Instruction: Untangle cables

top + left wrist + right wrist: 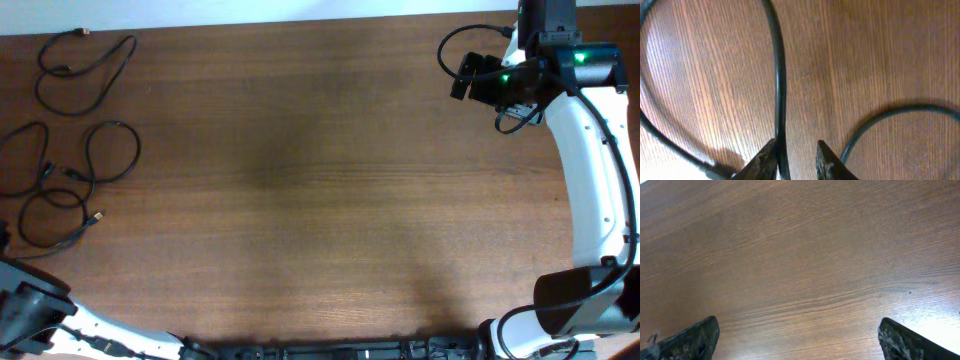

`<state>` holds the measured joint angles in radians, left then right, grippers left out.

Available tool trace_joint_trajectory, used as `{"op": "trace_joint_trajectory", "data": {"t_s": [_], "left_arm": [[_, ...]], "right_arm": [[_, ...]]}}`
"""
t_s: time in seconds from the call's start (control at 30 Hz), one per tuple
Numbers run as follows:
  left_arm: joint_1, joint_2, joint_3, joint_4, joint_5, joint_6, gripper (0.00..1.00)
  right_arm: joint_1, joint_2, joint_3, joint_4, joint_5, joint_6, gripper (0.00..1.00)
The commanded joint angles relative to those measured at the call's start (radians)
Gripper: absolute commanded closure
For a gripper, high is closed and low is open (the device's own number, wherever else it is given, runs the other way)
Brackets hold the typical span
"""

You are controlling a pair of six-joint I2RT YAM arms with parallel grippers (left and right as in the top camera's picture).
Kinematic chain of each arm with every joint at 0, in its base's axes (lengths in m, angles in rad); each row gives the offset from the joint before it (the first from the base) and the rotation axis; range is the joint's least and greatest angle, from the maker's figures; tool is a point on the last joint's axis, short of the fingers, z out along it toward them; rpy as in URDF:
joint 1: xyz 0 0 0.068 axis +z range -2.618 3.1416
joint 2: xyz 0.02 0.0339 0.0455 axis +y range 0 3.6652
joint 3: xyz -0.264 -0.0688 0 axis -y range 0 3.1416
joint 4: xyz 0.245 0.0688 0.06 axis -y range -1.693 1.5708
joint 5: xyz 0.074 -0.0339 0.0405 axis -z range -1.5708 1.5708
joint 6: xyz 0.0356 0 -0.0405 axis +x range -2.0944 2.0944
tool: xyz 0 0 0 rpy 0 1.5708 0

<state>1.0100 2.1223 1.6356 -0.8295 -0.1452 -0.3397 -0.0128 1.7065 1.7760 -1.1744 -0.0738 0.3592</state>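
Thin black cables lie at the table's far left: one loose loop [85, 62] at the back, and a tangle of several loops [60, 180] nearer the front. In the left wrist view one cable strand [780, 75] runs down between my left gripper's [796, 146] fingers. It lies against the left finger [765, 160], with a gap to the right finger; the jaws stand narrowly open. Another strand [890, 112] curves off to the right. My right gripper [800, 340] is wide open over bare wood at the back right [470, 78], far from the cables.
The left arm's forearm [246, 351] sits at the front left corner and the right arm [590, 160] runs along the right edge. Its own thicker black cable [465, 40] loops beside the right wrist. The wooden table [320, 190] stretches between the arms.
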Motion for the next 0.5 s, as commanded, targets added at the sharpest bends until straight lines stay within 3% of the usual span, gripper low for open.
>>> {"op": "trace_joint_trajectory", "data": {"t_s": [0.0,0.03,0.07,0.37,0.43,0.47], "left_arm": [[0.001,-0.037,0.016,-0.006,-0.009,-0.003,0.78],[0.001,-0.037,0.016,-0.006,-0.008,-0.003,0.86],[0.001,-0.036,0.016,-0.005,-0.009,-0.003,1.0],[0.003,0.106,0.017,0.051,-0.008,-0.003,1.0],[0.003,0.106,0.017,0.05,-0.008,-0.003,0.9],[0.003,0.105,0.02,0.042,-0.005,-0.003,0.67]], "right_arm": [[-0.001,-0.009,-0.006,0.0,-0.002,-0.002,0.01],[-0.001,-0.009,-0.006,0.0,-0.002,-0.002,0.01],[-0.001,-0.009,-0.006,0.0,-0.002,-0.002,0.01],[-0.001,-0.009,-0.006,0.0,-0.002,-0.002,0.01],[-0.001,-0.009,-0.006,0.0,-0.002,-0.002,0.01],[-0.001,-0.009,-0.006,0.0,-0.002,-0.002,0.01]]}}
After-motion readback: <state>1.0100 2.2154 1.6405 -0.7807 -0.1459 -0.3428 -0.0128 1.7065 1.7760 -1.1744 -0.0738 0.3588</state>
